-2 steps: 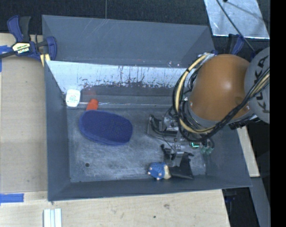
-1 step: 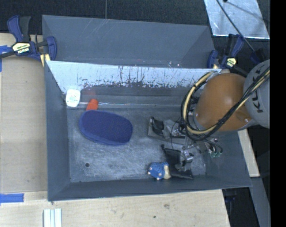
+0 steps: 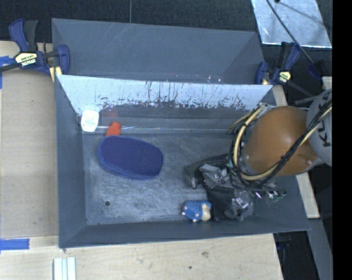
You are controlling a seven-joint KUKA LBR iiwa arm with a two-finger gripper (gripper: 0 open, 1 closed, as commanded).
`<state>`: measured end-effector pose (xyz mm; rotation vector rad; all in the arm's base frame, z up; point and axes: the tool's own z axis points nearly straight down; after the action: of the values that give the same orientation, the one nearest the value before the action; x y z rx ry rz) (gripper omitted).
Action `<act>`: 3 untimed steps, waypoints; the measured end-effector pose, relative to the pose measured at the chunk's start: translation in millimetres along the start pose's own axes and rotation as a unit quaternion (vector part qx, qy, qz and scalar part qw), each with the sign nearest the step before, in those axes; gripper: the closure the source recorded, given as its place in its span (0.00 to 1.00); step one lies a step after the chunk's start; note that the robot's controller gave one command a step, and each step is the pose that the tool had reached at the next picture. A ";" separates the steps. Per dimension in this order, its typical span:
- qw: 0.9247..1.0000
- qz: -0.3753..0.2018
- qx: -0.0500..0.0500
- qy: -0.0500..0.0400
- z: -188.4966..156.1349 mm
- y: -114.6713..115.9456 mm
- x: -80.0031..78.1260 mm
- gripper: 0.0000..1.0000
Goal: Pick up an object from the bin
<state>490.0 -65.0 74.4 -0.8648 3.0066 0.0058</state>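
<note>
— So, what do we have in the grey bin (image 3: 71, 174)?

— Biggest first: we see a dark blue oval pad (image 3: 130, 158) lying flat on the floor, left of centre. Next comes a small blue and cream thing (image 3: 196, 211) against the near wall, right of the middle. Then, up in the far left corner, we see a white cap (image 3: 90, 120), with an orange bit (image 3: 113, 129) just beside it, near the pad's upper edge.

— And the arm?

— We see it come in from the right. Its rounded orange cover (image 3: 278, 142), looped with cables (image 3: 241, 139), hangs over the bin's right end and hides the floor beneath. Below it, the gripper (image 3: 214, 185) is low in the bin.

— Open or closed?

— We cannot tell; its dark parts run together. We see nothing held in it.

— What lies nearest to it?

— The small blue and cream thing, just beside its lower left. The pad is well apart, to the left.
</note>
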 end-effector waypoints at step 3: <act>0.988 -0.155 -0.001 0.005 -2.2 -59.0 -9.7 0.00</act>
<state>529.5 -109.8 76.8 -1.3257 2.8443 0.0028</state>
